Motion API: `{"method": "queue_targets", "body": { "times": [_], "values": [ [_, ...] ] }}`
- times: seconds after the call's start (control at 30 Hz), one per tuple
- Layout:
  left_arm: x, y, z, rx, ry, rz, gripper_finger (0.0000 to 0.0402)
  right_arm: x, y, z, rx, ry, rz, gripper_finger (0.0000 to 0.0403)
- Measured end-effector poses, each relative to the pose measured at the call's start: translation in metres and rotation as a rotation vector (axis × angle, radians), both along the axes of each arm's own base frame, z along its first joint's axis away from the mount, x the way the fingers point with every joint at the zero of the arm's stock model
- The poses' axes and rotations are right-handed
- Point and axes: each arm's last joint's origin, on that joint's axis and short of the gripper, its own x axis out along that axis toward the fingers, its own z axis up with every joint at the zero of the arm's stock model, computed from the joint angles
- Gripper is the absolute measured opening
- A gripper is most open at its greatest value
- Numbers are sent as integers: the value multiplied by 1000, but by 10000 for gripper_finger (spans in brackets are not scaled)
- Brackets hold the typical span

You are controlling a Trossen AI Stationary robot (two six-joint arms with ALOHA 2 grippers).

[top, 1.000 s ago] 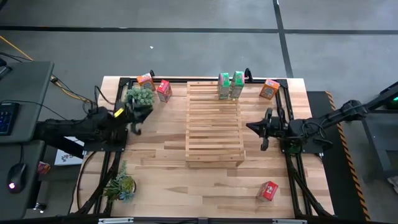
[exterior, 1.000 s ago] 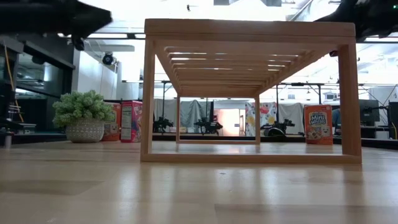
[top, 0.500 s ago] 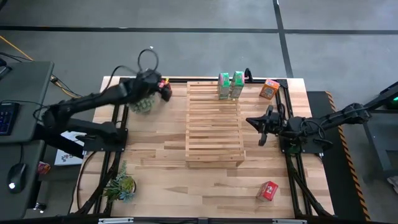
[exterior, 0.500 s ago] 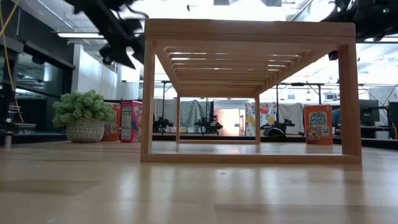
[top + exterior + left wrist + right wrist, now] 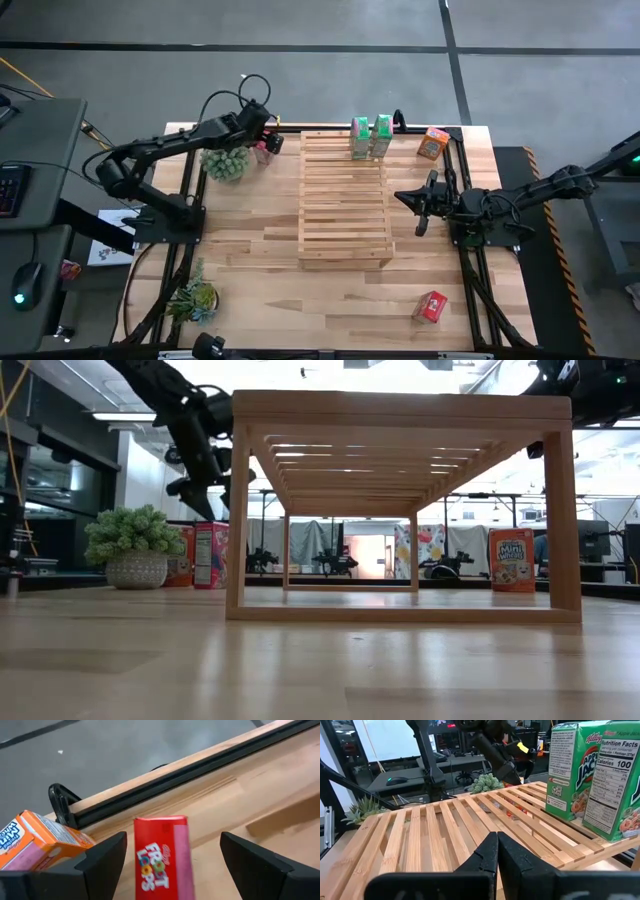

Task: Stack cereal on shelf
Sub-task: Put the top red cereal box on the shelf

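Red cardboard cereal (image 5: 161,857), slatted wooden shelf (image 5: 344,200)

I'm reading "Froot Loops" down the red cereal box (image 5: 162,857) and part of "Wheats" on the orange box (image 5: 37,842) beside it. I'm seeing "Kellogg's Apple Jacks" and "Calories 100" on the green boxes (image 5: 592,775), and "Mini Wheats" on another orange box (image 5: 511,560).

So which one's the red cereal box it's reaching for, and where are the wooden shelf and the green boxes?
red cereal box (image 5: 161,854), left wrist view, its printed front face.
wooden shelf (image 5: 343,205), high view, middle of its slatted top.
green boxes (image 5: 370,137), high view, tops of the pair.
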Motion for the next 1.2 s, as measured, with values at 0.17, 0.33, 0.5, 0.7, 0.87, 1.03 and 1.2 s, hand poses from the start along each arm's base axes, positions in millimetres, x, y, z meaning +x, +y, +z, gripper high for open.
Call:
{"method": "queue_targets", "body": {
  "times": [0.17,0.33,0.5,0.7,0.87,1.03,1.2],
  "values": [
    [1,8,-12,-50,11,2,312,0,0,0,-1,3,0,0],
    [4,13,-26,-98,28,17,312,0,0,0,0,3,0,0],
    [6,14,-35,-138,40,15,311,0,0,0,-1,3,0,0],
    [7,12,-37,-175,22,21,284,0,0,0,-1,3,0,0],
    [8,11,-37,-178,14,30,231,0,0,0,-1,3,0,0],
    [7,10,-33,-173,0,25,169,0,0,0,-1,3,0,0],
    [0,3,-4,-142,-86,-4,138,0,0,0,-1,3,0,0]
  ]
}}
